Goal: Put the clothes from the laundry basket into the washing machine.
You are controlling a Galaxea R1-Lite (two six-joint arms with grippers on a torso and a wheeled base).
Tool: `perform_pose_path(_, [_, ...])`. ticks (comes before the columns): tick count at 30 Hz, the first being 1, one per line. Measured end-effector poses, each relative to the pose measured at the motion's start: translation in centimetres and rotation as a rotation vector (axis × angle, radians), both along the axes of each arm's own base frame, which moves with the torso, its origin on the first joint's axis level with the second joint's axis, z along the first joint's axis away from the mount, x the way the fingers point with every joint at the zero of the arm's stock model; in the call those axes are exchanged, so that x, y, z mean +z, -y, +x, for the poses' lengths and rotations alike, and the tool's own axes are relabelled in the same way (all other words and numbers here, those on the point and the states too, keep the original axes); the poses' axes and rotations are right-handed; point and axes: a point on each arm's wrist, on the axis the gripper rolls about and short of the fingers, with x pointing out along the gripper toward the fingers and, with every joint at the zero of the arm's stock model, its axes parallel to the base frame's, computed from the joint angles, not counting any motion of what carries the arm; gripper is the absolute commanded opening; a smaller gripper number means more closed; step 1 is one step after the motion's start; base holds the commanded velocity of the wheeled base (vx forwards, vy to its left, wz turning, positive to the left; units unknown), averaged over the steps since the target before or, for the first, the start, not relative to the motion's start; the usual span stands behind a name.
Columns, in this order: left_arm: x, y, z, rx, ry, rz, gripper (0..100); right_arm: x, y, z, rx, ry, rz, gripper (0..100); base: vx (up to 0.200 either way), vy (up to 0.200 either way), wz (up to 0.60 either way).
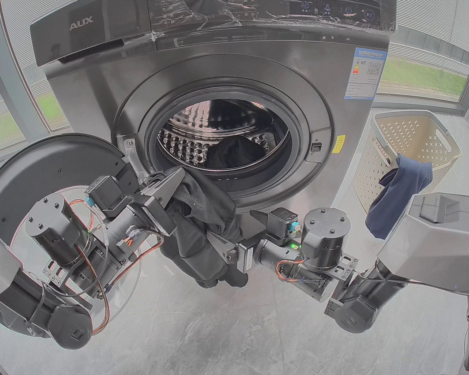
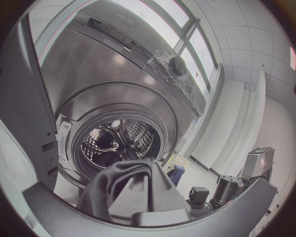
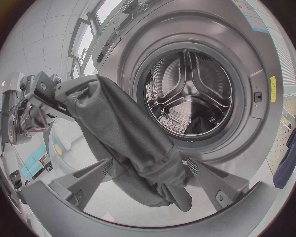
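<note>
Grey tiled floor (image 1: 203, 338) before tall windows (image 1: 434, 67); front-loading washing machine (image 1: 220, 68) centred in the head view, round door (image 1: 45, 168) swung fully open toward the robot's left; steel drum (image 1: 208, 123) exposed, with a crumpled dark garment (image 1: 234, 153) lying at its bottom near the front lip.

Held in front of the opening, below the drum's rim and outside it: a black mesh garment (image 1: 205, 220), bunched and hanging in folds toward the floor; left gripper (image 1: 177, 182) clamped together on its upper edge, cloth draped over one finger in the left wrist view.

Right gripper (image 1: 238, 231) lower and nearer the robot, fingers (image 3: 206, 179) spread apart with the hanging bulk of the black mesh garment between them; contact between cloth and finger pads possibly present, not clear from these angles.

Beige perforated laundry basket (image 1: 423, 133) at the machine's right side, standing upright on the floor; navy garment (image 1: 399, 194) hung over the basket's near rim, trailing down outside.
</note>
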Motion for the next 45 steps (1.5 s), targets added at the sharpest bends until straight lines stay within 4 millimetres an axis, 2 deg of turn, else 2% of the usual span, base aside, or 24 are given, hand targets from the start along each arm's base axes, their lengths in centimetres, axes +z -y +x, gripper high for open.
perform_pose_path(6, [0.1, 0.0, -0.1, 0.0, 0.001, -0.001, 0, 0.2, -0.6, 2.4, -0.024, 0.047, 0.039, 100, 0.0, 0.0, 0.0])
perform_pose_path(7, [0.1, 0.0, -0.1, -0.001, 0.001, -0.002, 0, 0.2, -0.7, 2.7, -0.028, 0.054, 0.045, 0, 0.0, 0.0, 0.0])
perform_pose_path(11, [0.0, 0.0, -0.1, -0.002, -0.001, -0.001, 0, 0.3, -0.8, 3.4, -0.035, 0.074, 0.066, 0, 0.0, 0.0, 0.0])
perform_pose_path(17, [-0.2, 0.0, -0.1, -0.002, -0.01, 0.004, 0, 0.5, -0.9, 3.3, -0.032, 0.076, 0.069, 0, 0.0, 0.0, 0.0])
perform_pose_path(26, [-0.8, 0.1, 0.0, -0.006, -0.027, 0.014, 0, 2.3, 0.7, 1.4, -0.029, 0.067, 0.064, 0, 0.0, 0.0, 0.0])
perform_pose_path(30, [-0.9, 0.2, 0.0, -0.007, -0.032, 0.017, 0, 2.4, 1.5, 0.3, -0.027, 0.046, 0.045, 0, 0.0, 0.0, 0.0])
perform_pose_path(31, [-0.9, 0.3, 0.0, -0.009, -0.031, 0.017, 0, 2.2, 1.8, 0.0, -0.027, 0.035, 0.036, 100, 0.0, 0.0, 0.0])
perform_pose_path(37, [-0.4, 0.3, -0.1, -0.012, -0.014, 0.007, 0, 1.2, 2.2, -0.3, -0.021, 0.003, 0.007, 100, 0.0, 0.0, 0.0])
perform_pose_path(45, [0.2, 0.3, -0.3, -0.014, 0.006, -0.004, 0, -1.0, 1.5, 0.3, 0.001, -0.027, -0.031, 100, 0.0, 0.0, 0.0])
